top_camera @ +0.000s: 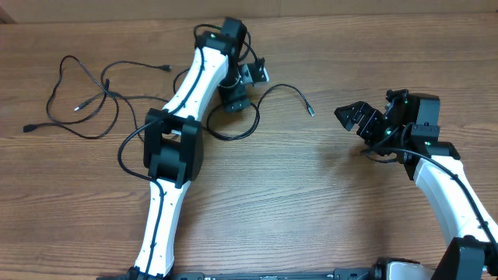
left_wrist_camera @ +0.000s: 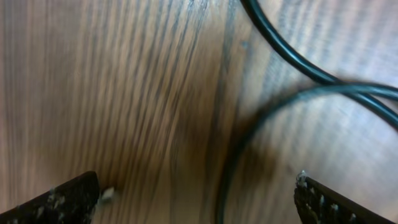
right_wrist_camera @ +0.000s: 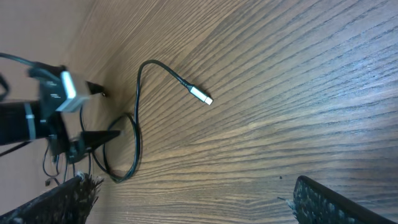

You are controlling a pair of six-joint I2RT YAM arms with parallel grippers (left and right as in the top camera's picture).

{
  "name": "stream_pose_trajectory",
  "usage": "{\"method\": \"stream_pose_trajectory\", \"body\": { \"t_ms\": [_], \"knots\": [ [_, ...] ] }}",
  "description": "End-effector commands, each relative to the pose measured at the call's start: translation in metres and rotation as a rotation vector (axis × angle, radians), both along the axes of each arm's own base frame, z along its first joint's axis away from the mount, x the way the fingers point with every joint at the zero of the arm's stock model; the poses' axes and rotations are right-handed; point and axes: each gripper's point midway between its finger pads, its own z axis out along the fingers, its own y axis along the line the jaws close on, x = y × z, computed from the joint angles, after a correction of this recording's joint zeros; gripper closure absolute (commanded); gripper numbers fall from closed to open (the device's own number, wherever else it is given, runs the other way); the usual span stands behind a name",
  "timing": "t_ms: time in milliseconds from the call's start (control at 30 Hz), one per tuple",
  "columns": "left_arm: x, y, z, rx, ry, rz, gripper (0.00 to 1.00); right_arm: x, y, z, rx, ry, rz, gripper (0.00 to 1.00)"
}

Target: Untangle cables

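Observation:
Thin black cables [top_camera: 82, 101] lie in loose crossing loops on the wooden table [top_camera: 311, 194] at the far left. One more cable [top_camera: 272, 92] curves right from under my left arm and ends in a small plug [top_camera: 310, 111]. My left gripper [top_camera: 240, 92] hangs open low over this cable's loop. In the left wrist view the cable [left_wrist_camera: 227, 174] runs between the spread fingers [left_wrist_camera: 65, 200], touching neither. My right gripper [top_camera: 354, 118] stands open to the right of the plug, holding nothing. The right wrist view shows the silver plug [right_wrist_camera: 200, 95] ahead of the right gripper [right_wrist_camera: 193, 202].
My left arm [top_camera: 175, 148] stretches diagonally across the table's middle, with its own thicker black wire looping beside it. The right arm [top_camera: 447, 187] comes in from the lower right. The small plug lies between the two grippers.

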Motion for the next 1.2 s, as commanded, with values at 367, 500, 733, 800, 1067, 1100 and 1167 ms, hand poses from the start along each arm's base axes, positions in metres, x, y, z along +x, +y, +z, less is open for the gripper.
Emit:
{"method": "stream_pose_trajectory", "body": {
  "t_ms": [367,500,733,800,1067,1100,1167],
  "knots": [
    [0.051,0.059,-0.024,0.137,-0.223,0.353,0.00,0.001,0.002,0.004,0.020,-0.009,0.007,0.00],
    [0.065,0.114,-0.021,0.199,-0.285,0.576,0.00,0.001,0.003,0.005,0.028,-0.011,0.013,0.00],
    [0.047,0.227,-0.027,0.230,-0.254,1.098,0.00,0.000,0.006,0.005,0.040,-0.011,0.023,0.00],
    [0.037,0.246,-0.028,0.234,-0.229,1.206,0.00,0.000,0.006,0.005,0.039,-0.010,0.023,0.00],
    [0.052,0.214,0.042,-0.126,-0.085,1.236,0.00,0.008,-0.017,0.016,-0.099,0.006,-0.037,0.00],
    [0.058,0.204,0.069,-0.184,-0.107,1.215,0.00,0.010,-0.027,0.024,-0.162,0.015,-0.051,0.00],
    [0.061,0.189,0.119,-0.240,-0.170,1.200,0.00,0.013,-0.046,0.045,-0.273,0.029,-0.084,0.00]
  ]
}}
